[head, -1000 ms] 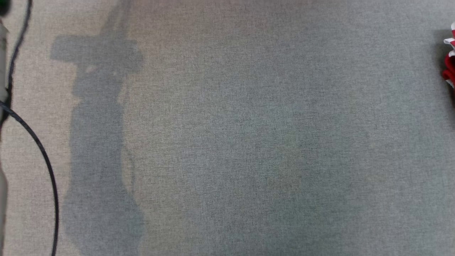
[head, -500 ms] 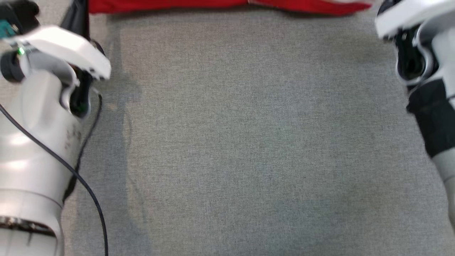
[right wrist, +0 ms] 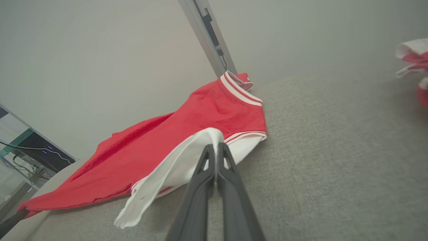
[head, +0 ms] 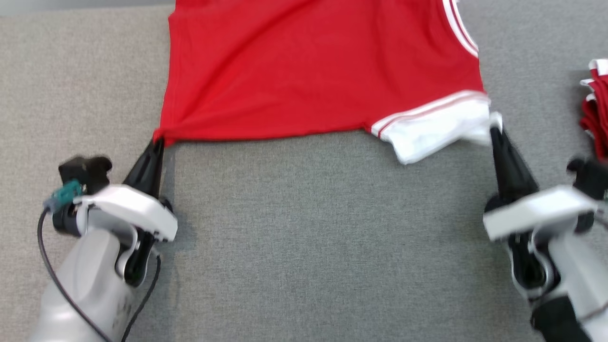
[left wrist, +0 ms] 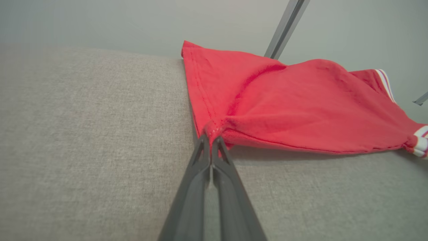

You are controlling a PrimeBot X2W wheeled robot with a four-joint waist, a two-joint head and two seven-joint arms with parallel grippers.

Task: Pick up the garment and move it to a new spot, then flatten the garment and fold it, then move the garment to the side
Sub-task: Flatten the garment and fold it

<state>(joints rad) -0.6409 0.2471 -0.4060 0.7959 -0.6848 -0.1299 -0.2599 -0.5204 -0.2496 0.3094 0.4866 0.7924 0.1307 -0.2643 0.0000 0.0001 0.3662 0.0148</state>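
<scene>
A red garment (head: 313, 71) with white striped trim and a white sleeve lies spread over the far half of the grey cloth table (head: 308, 228). My left gripper (head: 157, 141) is shut on its near left corner, where the red cloth bunches into a point. My right gripper (head: 495, 130) is shut on the white sleeve at the near right corner. In the left wrist view the garment (left wrist: 294, 107) puckers at my left gripper (left wrist: 211, 136). In the right wrist view the white sleeve of the garment (right wrist: 187, 147) drapes over my right gripper (right wrist: 215, 145).
A pile of other red and white clothes (head: 596, 104) sits at the table's right edge, also the red and white clothes (right wrist: 413, 58) in the right wrist view. A metal post (right wrist: 209, 36) rises behind the table. A black cable (head: 52, 280) loops by my left forearm.
The grippers have moved down with the garment, so more of the garment and both grippers has come into view. Both grippers hold the garment's near corners.
</scene>
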